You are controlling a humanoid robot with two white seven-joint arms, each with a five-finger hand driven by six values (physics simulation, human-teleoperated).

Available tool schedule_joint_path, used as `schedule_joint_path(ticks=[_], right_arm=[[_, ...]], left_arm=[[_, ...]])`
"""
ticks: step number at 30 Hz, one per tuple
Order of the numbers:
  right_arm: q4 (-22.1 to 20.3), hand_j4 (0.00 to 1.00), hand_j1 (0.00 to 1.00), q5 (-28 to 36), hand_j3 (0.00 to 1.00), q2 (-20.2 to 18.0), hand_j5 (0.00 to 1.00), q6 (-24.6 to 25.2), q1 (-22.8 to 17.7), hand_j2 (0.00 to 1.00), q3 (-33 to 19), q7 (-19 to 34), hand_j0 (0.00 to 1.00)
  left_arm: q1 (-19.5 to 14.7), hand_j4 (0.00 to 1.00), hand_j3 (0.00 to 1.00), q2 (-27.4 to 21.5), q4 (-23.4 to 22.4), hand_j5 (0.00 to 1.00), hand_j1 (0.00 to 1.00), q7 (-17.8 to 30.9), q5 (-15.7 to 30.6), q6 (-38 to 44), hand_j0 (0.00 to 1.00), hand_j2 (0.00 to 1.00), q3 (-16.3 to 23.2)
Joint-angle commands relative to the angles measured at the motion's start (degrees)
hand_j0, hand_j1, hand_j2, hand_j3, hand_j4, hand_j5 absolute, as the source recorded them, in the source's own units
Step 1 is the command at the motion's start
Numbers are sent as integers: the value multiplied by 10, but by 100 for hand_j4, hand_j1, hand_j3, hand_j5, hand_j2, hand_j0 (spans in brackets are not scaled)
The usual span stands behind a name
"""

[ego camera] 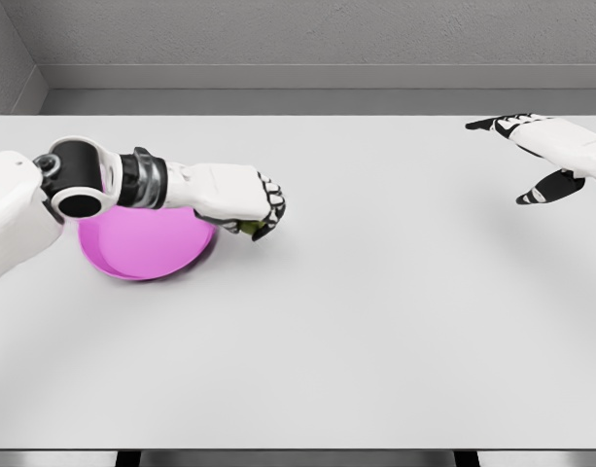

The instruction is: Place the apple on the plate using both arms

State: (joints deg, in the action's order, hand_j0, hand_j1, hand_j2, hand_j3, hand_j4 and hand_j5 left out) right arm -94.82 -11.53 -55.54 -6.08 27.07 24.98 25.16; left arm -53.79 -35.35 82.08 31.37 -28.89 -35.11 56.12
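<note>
The left robot hand [263, 206] was curled around the greenish apple [249, 228], just beside the pink plate [142, 255] behind its wrist, placement still pending, while the right robot hand [531, 156] hung spread and empty

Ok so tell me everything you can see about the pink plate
The plate is a round, shallow dish in glossy pink-magenta, looking like smooth plastic, with a slightly raised rim. It sits flat on the white table near its left side. The left arm crosses over its upper part, hiding that edge, and the left hand is just past its right rim, closed on a small greenish thing, probably the apple. Nothing visible lies in the dish's exposed part.
</note>
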Motion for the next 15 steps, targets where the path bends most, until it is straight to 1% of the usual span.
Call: schedule_joint_path(ticks=[1, 6, 8, 10, 12, 15], right_arm=[[0, 100, 100, 1, 100, -2, 100, 0, 0, 100, 0, 0, 100], [0, 100, 100, 1, 100, -2, 100, 0, -1, 100, 0, 0, 100], [0, 100, 100, 1, 100, -2, 100, 0, -1, 100, 0, 0, 100], [0, 100, 100, 1, 100, 0, 100, 0, -1, 100, 0, 0, 100], [0, 100, 100, 1, 100, -1, 100, 0, -1, 100, 0, 0, 100], [0, 100, 100, 1, 100, -1, 100, 0, -1, 100, 0, 0, 100]], left_arm=[[-1, 27, 27, -29, 0, 27, 27, -2, 19, 1, 27, 27, -12], [-2, 27, 27, -89, 4, 27, 27, -1, 50, 1, 27, 27, -12], [1, 27, 27, -102, 1, 27, 27, 0, 53, 1, 27, 27, -16], [10, 27, 27, -110, -1, 27, 27, 1, 52, 1, 27, 27, -17], [20, 27, 27, -110, -19, 27, 27, 2, 47, 1, 27, 27, -18], [25, 27, 27, -110, -38, 27, 27, 2, 47, 1, 27, 27, -18]])
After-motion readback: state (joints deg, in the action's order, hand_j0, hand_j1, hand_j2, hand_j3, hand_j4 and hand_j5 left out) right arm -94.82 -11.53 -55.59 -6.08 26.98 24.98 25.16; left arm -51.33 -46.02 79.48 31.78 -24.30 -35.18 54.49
